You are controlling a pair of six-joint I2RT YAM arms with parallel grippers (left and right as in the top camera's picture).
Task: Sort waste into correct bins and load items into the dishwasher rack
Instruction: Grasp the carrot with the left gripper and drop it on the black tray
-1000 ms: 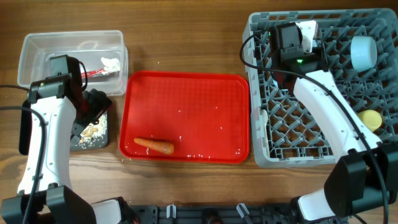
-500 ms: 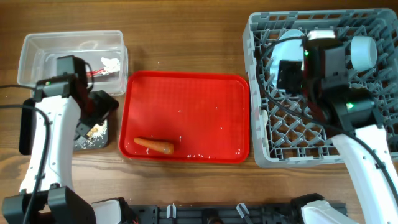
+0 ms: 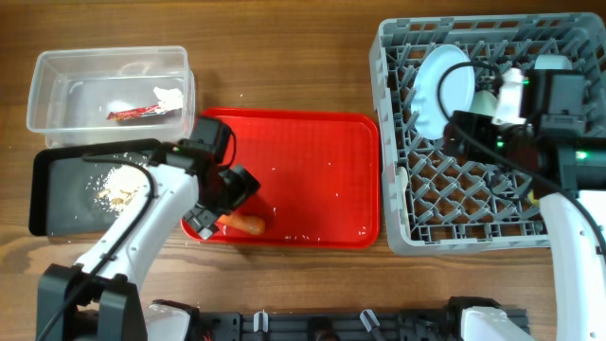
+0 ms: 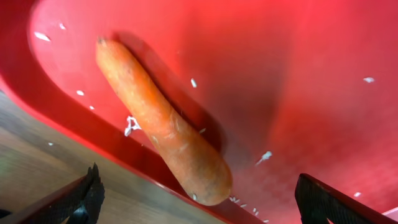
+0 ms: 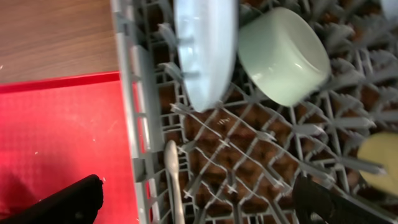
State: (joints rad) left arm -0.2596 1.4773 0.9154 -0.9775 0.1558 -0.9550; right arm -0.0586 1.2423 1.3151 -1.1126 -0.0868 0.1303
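Note:
An orange carrot stick (image 4: 165,124) lies on the red tray (image 4: 292,68) near its front edge. My left gripper (image 4: 199,208) hovers open just above it, one finger on each side, not touching; from overhead the left gripper (image 3: 227,204) covers part of the carrot (image 3: 251,225). My right gripper (image 5: 199,202) stands open and empty over the grey dishwasher rack (image 5: 127,93). In the rack are a light blue dish (image 5: 205,50) on edge, a mint-green bowl (image 5: 283,56), a yellow cup (image 5: 380,158) and a white spoon (image 5: 173,180).
At the back left, a clear tub (image 3: 57,80) holds a red wrapper (image 3: 137,112) and a white tissue (image 3: 169,95). A black tray (image 3: 52,194) in front of it holds beige scraps (image 3: 118,185). The rack (image 3: 390,175) stands right of the red tray (image 3: 303,156).
My left arm has swung from the black tray to the carrot on the red tray. My right gripper has opened and drawn back from the rack's far left corner toward its front.

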